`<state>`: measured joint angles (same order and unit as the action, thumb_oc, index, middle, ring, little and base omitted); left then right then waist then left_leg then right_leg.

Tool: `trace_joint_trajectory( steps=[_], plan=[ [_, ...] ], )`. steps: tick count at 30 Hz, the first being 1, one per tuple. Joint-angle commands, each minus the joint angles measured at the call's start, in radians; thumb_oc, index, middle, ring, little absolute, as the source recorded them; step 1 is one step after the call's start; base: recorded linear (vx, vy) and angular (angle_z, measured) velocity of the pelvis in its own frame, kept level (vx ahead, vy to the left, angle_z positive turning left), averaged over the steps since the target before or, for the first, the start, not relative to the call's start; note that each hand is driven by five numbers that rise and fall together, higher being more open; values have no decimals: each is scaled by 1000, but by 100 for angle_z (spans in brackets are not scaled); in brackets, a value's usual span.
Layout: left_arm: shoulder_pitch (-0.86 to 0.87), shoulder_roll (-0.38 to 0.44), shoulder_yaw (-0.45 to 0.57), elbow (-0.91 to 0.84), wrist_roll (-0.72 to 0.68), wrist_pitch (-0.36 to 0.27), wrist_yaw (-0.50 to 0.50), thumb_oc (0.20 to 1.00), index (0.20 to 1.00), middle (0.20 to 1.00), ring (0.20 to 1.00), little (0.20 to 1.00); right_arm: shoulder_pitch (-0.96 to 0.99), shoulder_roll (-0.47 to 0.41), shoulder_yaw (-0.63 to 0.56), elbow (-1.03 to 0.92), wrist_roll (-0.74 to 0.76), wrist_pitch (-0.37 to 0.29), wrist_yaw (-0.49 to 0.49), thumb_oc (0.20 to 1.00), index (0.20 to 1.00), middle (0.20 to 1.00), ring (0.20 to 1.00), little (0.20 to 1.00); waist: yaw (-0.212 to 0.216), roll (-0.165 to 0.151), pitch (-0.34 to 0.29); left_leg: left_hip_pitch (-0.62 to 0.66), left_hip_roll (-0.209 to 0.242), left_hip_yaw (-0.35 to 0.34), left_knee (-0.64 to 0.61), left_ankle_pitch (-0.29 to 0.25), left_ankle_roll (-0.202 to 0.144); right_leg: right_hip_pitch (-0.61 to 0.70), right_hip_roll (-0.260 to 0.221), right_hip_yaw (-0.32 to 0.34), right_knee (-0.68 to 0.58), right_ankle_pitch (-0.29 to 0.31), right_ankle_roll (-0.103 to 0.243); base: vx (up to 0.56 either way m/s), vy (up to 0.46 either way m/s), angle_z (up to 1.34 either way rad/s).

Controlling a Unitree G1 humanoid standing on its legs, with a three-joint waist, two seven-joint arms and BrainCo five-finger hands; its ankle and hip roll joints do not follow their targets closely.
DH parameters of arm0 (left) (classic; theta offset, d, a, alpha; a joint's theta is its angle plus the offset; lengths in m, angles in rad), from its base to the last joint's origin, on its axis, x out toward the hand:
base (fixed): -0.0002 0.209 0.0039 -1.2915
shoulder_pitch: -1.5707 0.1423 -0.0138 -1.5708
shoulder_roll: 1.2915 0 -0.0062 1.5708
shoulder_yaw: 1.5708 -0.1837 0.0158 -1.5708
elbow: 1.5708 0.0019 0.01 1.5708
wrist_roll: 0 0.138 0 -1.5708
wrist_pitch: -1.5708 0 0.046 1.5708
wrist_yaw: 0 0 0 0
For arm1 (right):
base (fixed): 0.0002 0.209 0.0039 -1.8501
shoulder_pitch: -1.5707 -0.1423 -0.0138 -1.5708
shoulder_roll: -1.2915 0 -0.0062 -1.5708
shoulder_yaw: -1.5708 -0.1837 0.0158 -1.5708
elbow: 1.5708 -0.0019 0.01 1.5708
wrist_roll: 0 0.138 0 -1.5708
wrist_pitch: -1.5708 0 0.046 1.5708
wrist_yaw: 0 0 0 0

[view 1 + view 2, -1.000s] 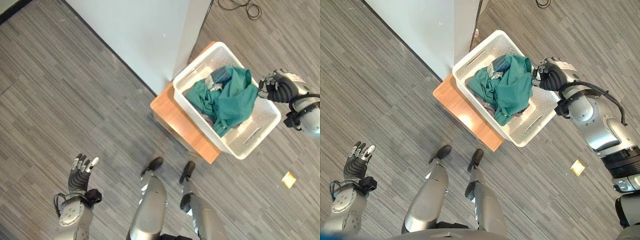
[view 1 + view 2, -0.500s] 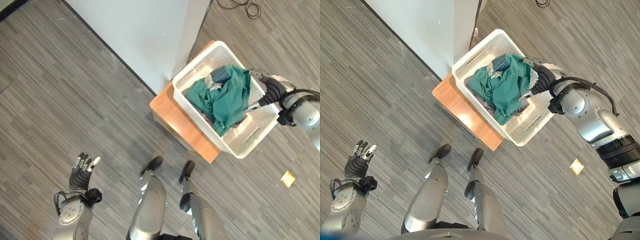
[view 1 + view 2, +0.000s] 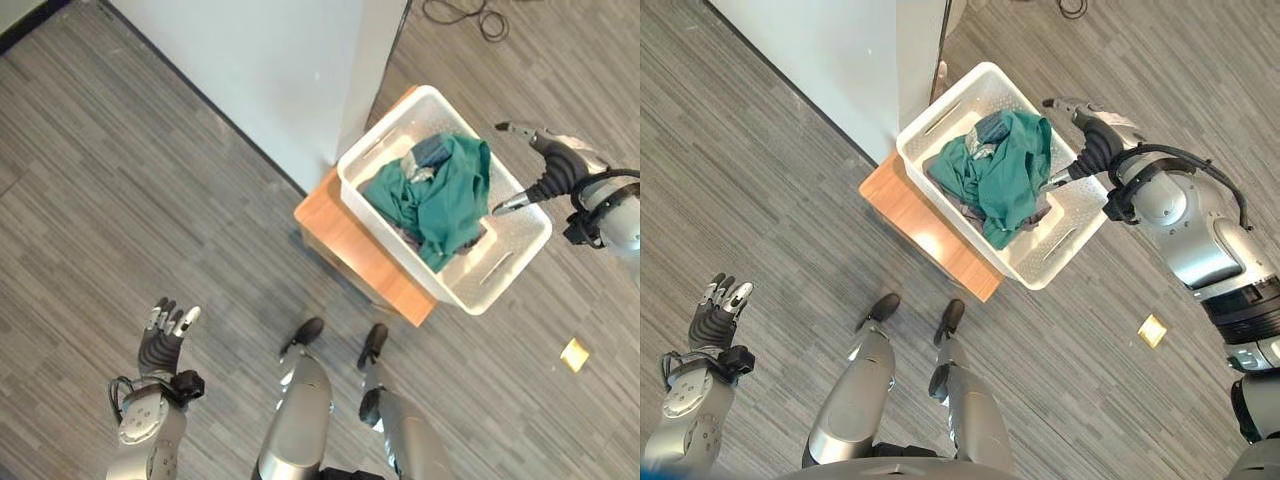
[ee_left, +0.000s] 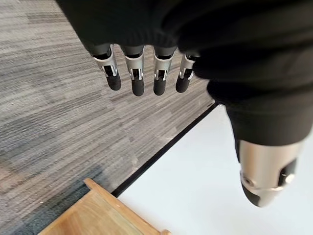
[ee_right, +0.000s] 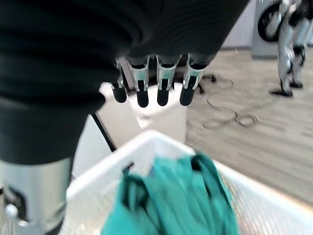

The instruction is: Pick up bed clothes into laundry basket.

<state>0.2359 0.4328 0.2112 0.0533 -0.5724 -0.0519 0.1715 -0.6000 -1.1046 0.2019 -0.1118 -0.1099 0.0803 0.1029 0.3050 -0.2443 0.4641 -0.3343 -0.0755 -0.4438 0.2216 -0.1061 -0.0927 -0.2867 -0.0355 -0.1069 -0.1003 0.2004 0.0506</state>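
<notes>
Both robot hands hold nothing, fingers straight. Right robot hand [image 3: 1085, 140] hovers over the basket [image 3: 520, 235] holding green clothes [image 3: 440, 195]. Left robot hand [image 3: 165, 335] hangs well apart.

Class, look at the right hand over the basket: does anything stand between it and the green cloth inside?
Nothing visible does. The right hand is open above the basket's far rim, and the green cloth lies uncovered on top of the pile, with only open air between them.

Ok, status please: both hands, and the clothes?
Right hand open over laundry basket, holding nothing. Left hand open, idle. Green clothes inside basket. Nothing in the way.
</notes>
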Motion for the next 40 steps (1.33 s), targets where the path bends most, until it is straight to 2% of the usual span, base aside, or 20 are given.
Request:
trace_joint_trajectory(
  steps=[1,3,4,5,6,7,9,10,12,14,15,17,18,20,21,23,25,27,30,40],
  plan=[
    [65,40,67,-49,27,-17,7,1000,1000,1000,1000,1000,-19,-32,-29,13,4,-45,-71,1000,1000,1000,1000,1000,-13,35,-116,100,14,66,-232,126,78,123,-59,-22,46,-144,82,81,21,-9],
    [63,31,66,-45,28,-15,7,1000,1000,1000,1000,1000,43,-3,-81,-17,1,-58,-68,1000,1000,1000,1000,1000,-19,44,-134,119,7,63,-215,111,86,132,-69,-27,105,-165,84,167,75,-9],
    [46,13,53,-25,30,-9,-1,1000,1000,1000,1000,1000,224,71,-203,-63,-4,-77,-54,1000,1000,1000,1000,1000,-52,106,-166,201,-14,25,-209,96,107,121,-103,-16,314,-173,96,303,174,16],
    [36,8,44,-20,31,-9,-5,1000,1000,1000,1000,1000,296,102,-244,-73,-5,-80,-45,1000,1000,1000,1000,1000,-73,137,-174,235,-30,-7,-206,97,113,96,-128,-2,425,-134,97,375,216,95],
    [28,10,27,-16,36,-6,-15,1000,1000,1000,1000,1000,376,132,-287,-90,-9,-83,-34,1000,1000,1000,1000,1000,-107,162,-179,259,-42,-48,-196,102,115,61,-131,50,510,-95,94,350,19,174],
    [16,9,7,0,47,-5,-36,1000,1000,1000,1000,1000,500,192,-347,-88,0,-94,-26,1000,1000,1000,1000,1000,-170,181,-198,291,-45,-116,-176,83,107,31,-53,209,556,-128,69,349,-58,217],
    [16,-1,4,7,51,-10,-61,1000,1000,1000,1000,1000,618,257,-402,-85,11,-98,-11,1000,1000,1000,1000,1000,-209,193,-225,310,-52,-185,-161,71,85,52,24,340,464,-250,55,306,-115,243],
    [13,-5,-5,16,53,-13,-72,1000,1000,1000,1000,1000,672,291,-414,-74,18,-99,-9,1000,1000,1000,1000,1000,-233,199,-236,314,-65,-228,-157,73,77,60,65,422,409,-280,55,206,-102,235],
    [13,-10,-15,32,74,-13,-89,1000,1000,1000,1000,1000,747,343,-436,-54,27,-96,-5,1000,1000,1000,1000,1000,-260,204,-254,320,-83,-276,-158,87,58,83,98,486,340,-289,59,142,-129,129],
    [19,-22,-16,31,81,-13,-90,1000,1000,1000,1000,1000,782,381,-441,-38,30,-93,-7,1000,1000,1000,1000,1000,-270,204,-266,321,-88,-291,-166,93,45,95,104,484,312,-281,53,66,-159,157],
    [42,-56,9,18,87,-20,-92,1000,1000,1000,1000,1000,811,422,-443,-19,37,-86,5,1000,1000,1000,1000,1000,-254,202,-284,314,-88,-301,-156,91,21,144,82,446,290,-291,40,41,-279,185],
    [70,-108,33,14,74,-19,-85,1000,1000,1000,1000,1000,828,441,-437,15,48,-79,1,1000,1000,1000,1000,1000,-255,200,-297,304,-73,-298,-158,99,-4,189,83,410,248,-292,16,15,-369,150],
    [84,-143,39,26,57,-14,-81,1000,1000,1000,1000,1000,828,451,-430,36,63,-69,1,1000,1000,1000,1000,1000,-252,197,-294,270,-60,-266,-139,109,-12,215,93,393,222,-285,0,-67,-311,157],
    [79,-154,30,48,46,-13,-77,1000,1000,1000,1000,1000,822,450,-436,42,67,-67,-17,1000,1000,1000,1000,1000,-281,187,-279,204,-2,-13,-93,95,19,235,62,329,213,-291,-1,-207,-232,224],
    [75,-146,25,60,61,-2,-80,1000,1000,1000,1000,1000,830,480,-450,35,75,-76,-42,1000,1000,1000,1000,1000,-317,168,-273,220,97,338,-43,40,51,229,8,200,207,-275,14,-303,-161,340],
    [76,-134,22,62,83,7,-92,1000,1000,1000,1000,1000,872,522,-485,37,78,-85,-53,1000,1000,1000,1000,1000,-351,166,-290,273,168,518,-30,21,46,235,-33,77,201,-280,18,-246,-105,376],
    [53,-120,11,57,108,15,-111,1000,1000,1000,1000,1000,940,578,-533,48,67,-87,-52,1000,1000,1000,1000,1000,-397,181,-319,349,214,623,-63,13,22,246,-68,-64,201,-297,19,-181,-21,216],
    [60,-142,-4,46,113,16,-111,1000,1000,1000,1000,1000,949,604,-528,47,74,-84,-40,1000,1000,1000,1000,1000,-412,209,-340,378,189,621,-184,48,14,265,-57,-112,188,-289,32,-49,44,116],
    [94,-183,-14,7,109,8,-110,1000,1000,1000,1000,1000,950,685,-474,66,175,-97,-30,1000,1000,1000,1000,1000,-409,222,-357,412,181,620,-266,68,29,264,-38,-107,176,-275,34,-10,74,20],
    [130,-236,-45,39,107,-16,-83,1000,1000,1000,1000,1000,899,790,-327,153,432,-119,-23,1000,1000,1000,1000,1000,-356,211,-348,420,135,596,-267,62,68,269,-74,-101,209,-256,57,-42,73,-6]
  ],
)
